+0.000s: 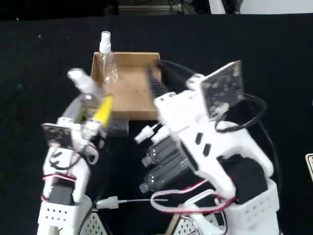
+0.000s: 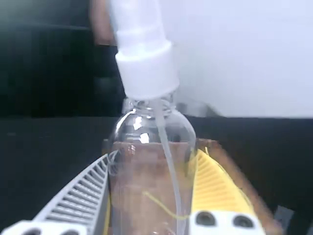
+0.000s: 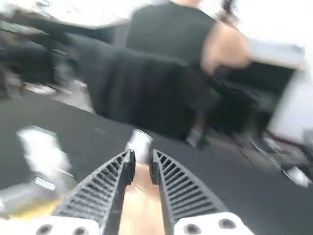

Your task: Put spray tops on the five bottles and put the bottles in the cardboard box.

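On the left, the left end effector (image 1: 94,102) grips a clear bottle (image 2: 146,161) between its grey and yellow fingers. This bottle has a white spray top on and tilts toward 11 o'clock, just off the 9 o'clock side of the cardboard box (image 1: 132,93). Toward 6 o'clock from it, a loose spray top with a long tube (image 1: 108,202) lies on the black tabletop (image 1: 274,49).

A second bottle with a spray top (image 1: 107,66) sits in the box's 11 o'clock corner, its white head past the far rim.

Just off the box's 5 o'clock corner lies another loose spray top (image 1: 145,133). Beside it, two bottles without tops — one (image 1: 159,152) and the next (image 1: 159,178) — lie side by side, partly under the right arm.

The right end effector (image 3: 142,161) hangs over the box's 3 o'clock edge, its black fingers only narrowly apart and holding nothing — cardboard shows through the gap.
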`<action>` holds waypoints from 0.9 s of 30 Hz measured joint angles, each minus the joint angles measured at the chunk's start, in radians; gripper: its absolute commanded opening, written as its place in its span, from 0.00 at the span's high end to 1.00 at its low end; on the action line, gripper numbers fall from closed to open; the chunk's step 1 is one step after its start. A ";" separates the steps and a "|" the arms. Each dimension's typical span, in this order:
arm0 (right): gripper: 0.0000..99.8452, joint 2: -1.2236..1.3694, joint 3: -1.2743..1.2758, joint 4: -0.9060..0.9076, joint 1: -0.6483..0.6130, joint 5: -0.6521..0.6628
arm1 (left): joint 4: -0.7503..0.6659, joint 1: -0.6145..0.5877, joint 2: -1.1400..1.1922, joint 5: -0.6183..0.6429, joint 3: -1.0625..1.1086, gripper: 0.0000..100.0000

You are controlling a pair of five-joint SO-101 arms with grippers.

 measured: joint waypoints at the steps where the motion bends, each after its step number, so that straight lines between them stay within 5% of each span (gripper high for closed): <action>1: 0.97 -0.012 0.041 0.002 0.040 -0.002 | 0.000 -0.057 0.000 0.000 -0.003 0.97; 6: 0.97 -0.034 0.319 -0.060 0.196 -0.003 | 0.000 -0.310 0.005 0.000 -0.034 0.97; 14: 0.97 -0.098 0.824 -0.440 0.258 -0.003 | -0.025 -0.503 0.275 -0.107 -0.190 0.97; 27: 0.97 -0.196 1.043 -0.571 0.292 -0.003 | -0.543 -0.821 0.999 -0.249 -0.315 0.97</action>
